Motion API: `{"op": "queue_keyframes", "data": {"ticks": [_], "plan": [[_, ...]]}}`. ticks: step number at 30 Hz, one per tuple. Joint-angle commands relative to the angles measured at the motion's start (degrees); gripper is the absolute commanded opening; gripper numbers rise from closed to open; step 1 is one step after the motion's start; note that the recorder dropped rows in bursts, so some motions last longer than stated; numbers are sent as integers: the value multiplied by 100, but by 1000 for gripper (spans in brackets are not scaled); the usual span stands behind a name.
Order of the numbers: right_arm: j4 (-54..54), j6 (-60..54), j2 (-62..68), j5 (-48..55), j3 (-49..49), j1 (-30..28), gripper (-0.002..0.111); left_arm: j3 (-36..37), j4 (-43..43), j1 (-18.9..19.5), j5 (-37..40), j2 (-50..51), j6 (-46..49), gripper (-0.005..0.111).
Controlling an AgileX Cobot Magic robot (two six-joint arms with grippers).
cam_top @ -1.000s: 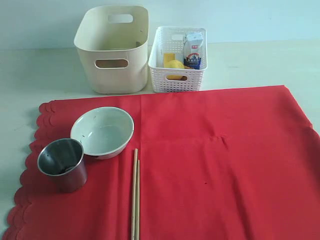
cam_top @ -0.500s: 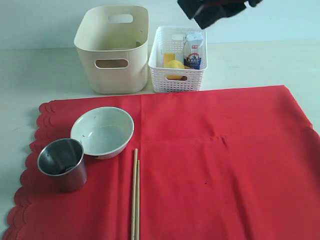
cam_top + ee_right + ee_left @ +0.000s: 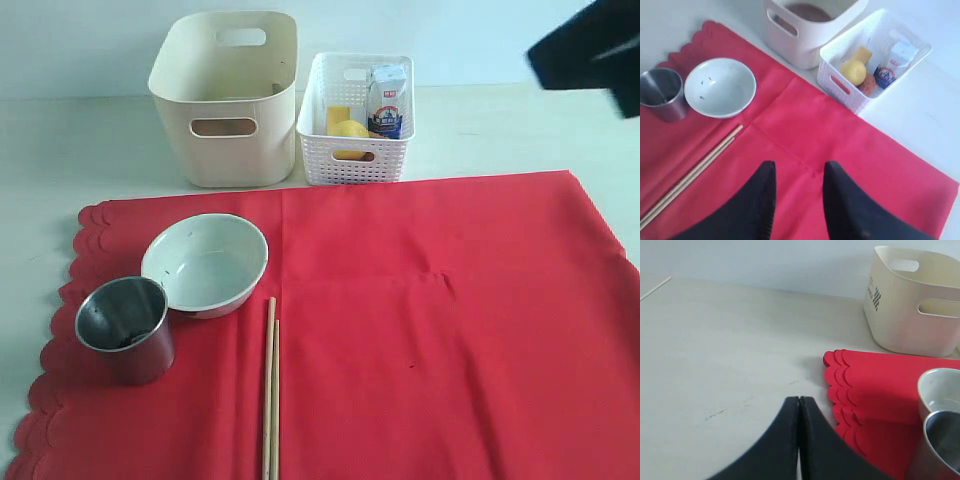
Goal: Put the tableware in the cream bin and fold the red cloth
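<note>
The red cloth [image 3: 420,320] lies flat on the table, scalloped edge at the left. On its left part stand a white bowl [image 3: 205,262] and a steel cup [image 3: 125,325], with a pair of wooden chopsticks [image 3: 270,390] beside them. The cream bin [image 3: 228,95] stands behind the cloth; something brown lies inside it [image 3: 807,11]. My right gripper [image 3: 799,167] hovers high over the cloth, open and empty; its arm [image 3: 590,55] shows dark at the upper right. My left gripper [image 3: 799,400] is shut with nothing in it, over bare table beside the scalloped edge [image 3: 840,390].
A white perforated basket [image 3: 355,120] beside the cream bin holds a milk carton [image 3: 386,100], a lemon [image 3: 348,130] and other food pieces. Bare pale table [image 3: 90,140] surrounds the cloth.
The right arm's dark shape swung from top centre over the basket to the upper right edge; a second ago it was not in view. Nothing on the cloth moved.
</note>
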Motion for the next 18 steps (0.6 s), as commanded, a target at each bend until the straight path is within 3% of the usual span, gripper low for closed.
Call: {"op": "queue_keyframes", "data": {"ticks": [1, 10, 18], "plan": [[-30, -28, -1241, -206, 468, -18, 32, 13, 15, 4, -56, -27, 13, 0], [-45, -4, -3193, -129, 1191, -18, 26, 13, 15, 4, -56, -27, 13, 0], [-45, -4, -4835, -182, 2011, -18, 0, 13, 15, 4, -56, -27, 13, 0]]}}
